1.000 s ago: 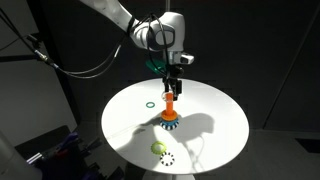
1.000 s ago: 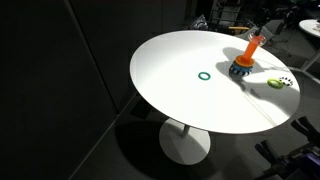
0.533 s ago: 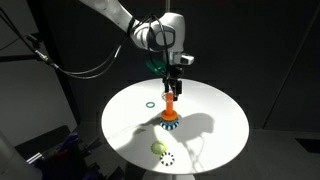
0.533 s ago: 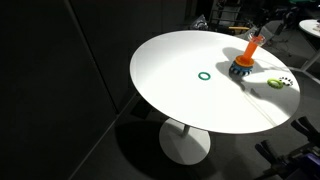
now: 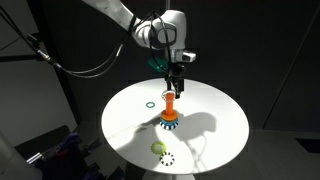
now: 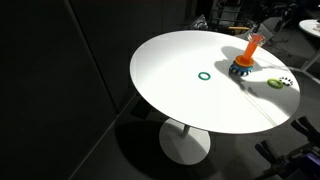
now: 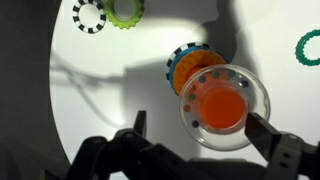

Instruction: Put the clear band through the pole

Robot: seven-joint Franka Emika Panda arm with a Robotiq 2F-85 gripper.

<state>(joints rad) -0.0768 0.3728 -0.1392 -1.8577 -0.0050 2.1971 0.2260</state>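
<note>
The pole [image 7: 222, 108] is an orange peg on a base of coloured rings [image 7: 184, 64]; it shows in both exterior views [image 5: 170, 104] [image 6: 248, 50]. The clear band [image 7: 206, 141] sits around the top of the peg, with the orange tip showing through its middle. In an exterior view the clear band is a faint whitish ring at the peg's tip [image 5: 168, 93]. My gripper [image 7: 200, 125] is open directly above the pole, its fingers spread on either side of the band. It also shows in an exterior view [image 5: 175, 72].
A round white table [image 5: 215, 130] [image 6: 170, 55] holds everything. A dark green ring [image 5: 149, 104] [image 6: 204, 75] [image 7: 308, 45] lies apart from the pole. A yellow-green ring [image 7: 125, 10] [image 5: 158, 148] and a black-and-white dotted ring [image 7: 89, 14] [image 5: 167, 158] lie together near the table edge.
My gripper has risen slightly above the pole. The clear band now shows at the peg's tip below the fingers. The other rings have not moved.
</note>
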